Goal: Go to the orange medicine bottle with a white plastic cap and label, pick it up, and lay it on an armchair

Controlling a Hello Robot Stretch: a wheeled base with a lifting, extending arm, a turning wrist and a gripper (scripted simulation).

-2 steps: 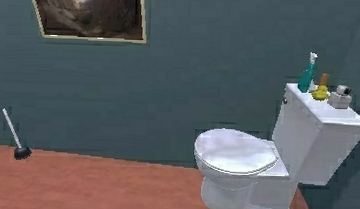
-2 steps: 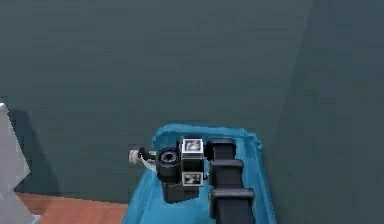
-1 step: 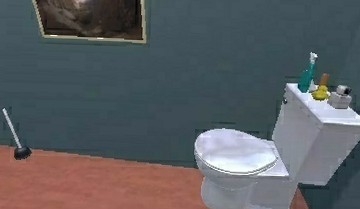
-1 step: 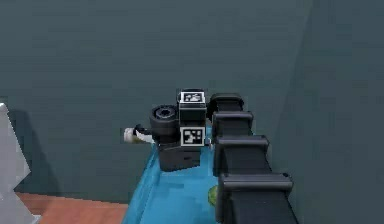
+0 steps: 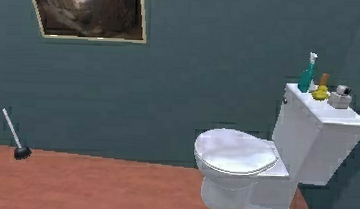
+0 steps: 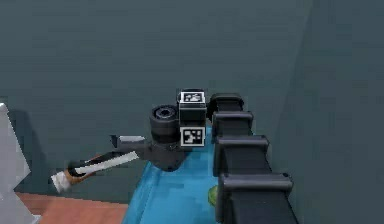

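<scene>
A: What's ahead?
B: Plunger (image 5: 17, 139) at eight o'clock, picture (image 5: 88, 11) at ten, toilet (image 5: 236, 157) at four. On its tank (image 5: 322, 137) stand a teal sprayer (image 5: 307, 75), then a yellow bottle (image 5: 323, 87), at three.
A: Gripper?
B: Gripper (image 6: 88, 160) at nine o'clock of the arm (image 6: 250, 170); spread or pressed, can't tell.

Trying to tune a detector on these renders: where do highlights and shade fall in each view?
Forward view: a mottled sheen lies on the toilet lid, the tank is greyer on its side than on its top, and the wall is evenly dim. Arm side view: the arm reads near-black against the teal wall, and its white marker squares are the brightest spots.
</scene>
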